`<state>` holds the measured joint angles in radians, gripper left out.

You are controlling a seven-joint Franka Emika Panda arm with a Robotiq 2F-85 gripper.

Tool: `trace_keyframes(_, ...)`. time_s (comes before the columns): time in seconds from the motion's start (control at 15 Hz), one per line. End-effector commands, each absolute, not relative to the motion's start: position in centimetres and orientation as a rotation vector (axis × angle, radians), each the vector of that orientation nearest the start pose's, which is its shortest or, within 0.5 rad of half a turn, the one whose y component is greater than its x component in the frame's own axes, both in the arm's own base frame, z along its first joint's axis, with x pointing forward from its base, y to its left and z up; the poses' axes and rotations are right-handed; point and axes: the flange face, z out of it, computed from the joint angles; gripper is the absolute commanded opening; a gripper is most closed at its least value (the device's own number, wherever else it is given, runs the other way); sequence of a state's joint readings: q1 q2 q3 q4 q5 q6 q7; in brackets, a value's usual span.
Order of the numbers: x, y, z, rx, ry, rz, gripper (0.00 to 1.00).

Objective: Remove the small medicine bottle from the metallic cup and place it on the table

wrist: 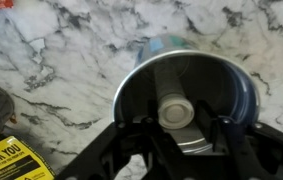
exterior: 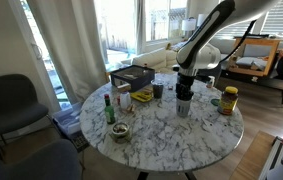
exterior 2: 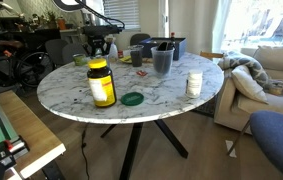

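The gripper (wrist: 183, 138) hangs spread above the mouth of the metallic cup (wrist: 133, 88), pinching nothing. The small medicine bottle (wrist: 176, 112) stands inside the cup, ungrasped. Gripping it, lifting it out and setting it on the marble surface (wrist: 61, 60) all remain.

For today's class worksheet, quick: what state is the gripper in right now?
Gripper: open, holding nothing, poised over the small medicine bottle inside the metallic cup.

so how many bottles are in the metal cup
1: the small medicine bottle, white cap up, inside the metallic cup; anything beneath it would be hidden.
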<state>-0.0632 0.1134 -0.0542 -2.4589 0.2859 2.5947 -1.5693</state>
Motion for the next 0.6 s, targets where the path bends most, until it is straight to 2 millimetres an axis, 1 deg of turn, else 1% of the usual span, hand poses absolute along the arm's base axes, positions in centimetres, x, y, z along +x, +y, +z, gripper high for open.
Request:
trace_keyframes(0.0,48.3,-6.6,24.4,-2.522,-1.726,-0.202,0.19)
trace_keyframes(0.07,48.2,-6.6,24.5,-2.530,-1.723,-0.202,0.13)
trace_keyframes(0.13,47.9,-6.7,25.6,-2.545,-1.727,-0.210,0.12)
trace_keyframes(0.2,47.6,-6.7,26.2,-2.554,-1.730,-0.217,0.12)
trace_keyframes(0.27,47.0,-6.8,27.5,-2.552,-1.734,-0.214,0.12)
trace_keyframes(0.33,46.7,-6.9,28.2,-2.549,-1.740,-0.208,0.12)
trace_keyframes(0.53,45.2,-7.2,32.0,-2.493,-1.731,-0.195,0.12)
